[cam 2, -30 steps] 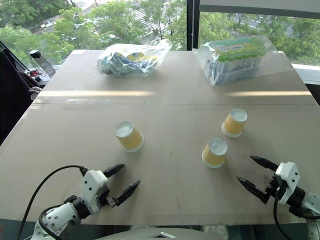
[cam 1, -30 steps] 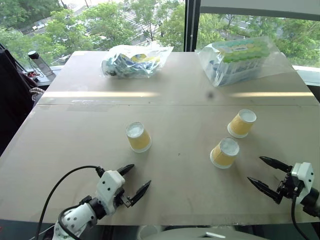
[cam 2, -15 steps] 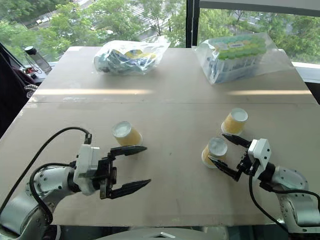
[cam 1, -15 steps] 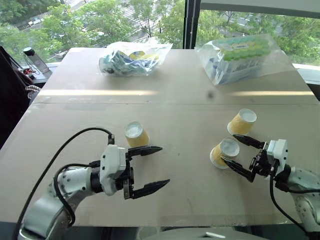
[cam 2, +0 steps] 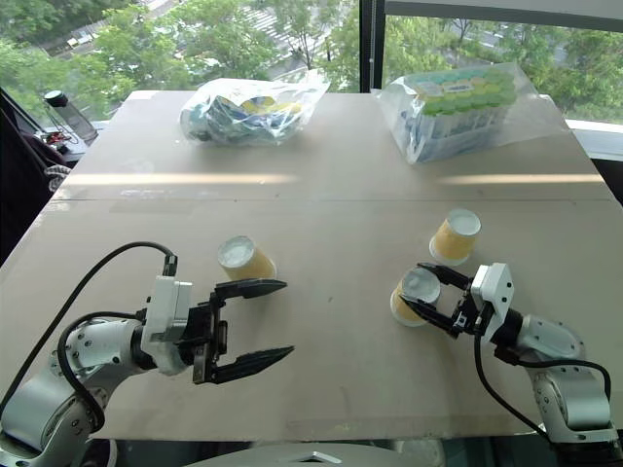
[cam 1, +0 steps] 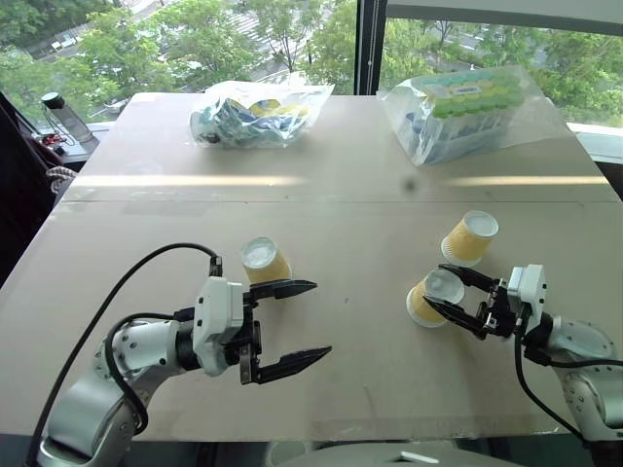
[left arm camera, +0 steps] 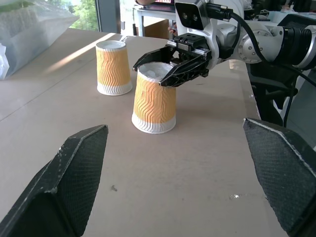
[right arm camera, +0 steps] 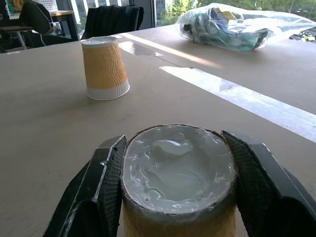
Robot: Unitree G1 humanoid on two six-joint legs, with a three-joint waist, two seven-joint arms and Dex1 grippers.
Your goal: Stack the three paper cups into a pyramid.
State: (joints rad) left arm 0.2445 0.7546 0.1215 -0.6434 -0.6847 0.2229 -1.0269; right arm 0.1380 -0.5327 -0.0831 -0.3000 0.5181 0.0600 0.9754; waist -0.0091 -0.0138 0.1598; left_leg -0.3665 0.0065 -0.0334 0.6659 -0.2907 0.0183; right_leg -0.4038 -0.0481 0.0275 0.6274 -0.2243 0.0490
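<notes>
**Right gripper takes the first cup**

Our right gripper (cam 1: pixel 456 298) is clamped on the near right cup (cam 1: pixel 433 297), lower right of frame, just under its upturned base, so it can lift upright. The far right cup (cam 1: pixel 469 237) and the left cup (cam 1: pixel 266 265) stand inverted, well apart. Our left gripper (cam 1: pixel 292 322) hangs spread wide, empty, beside the left cup.

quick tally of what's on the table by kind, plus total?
Yellow-orange tapered paper cups, upside down: 3 (left cup, far right cup, near right cup)
Clear plastic bags of packaged goods: 2 (left bag, right bag)
Total: 5
</notes>
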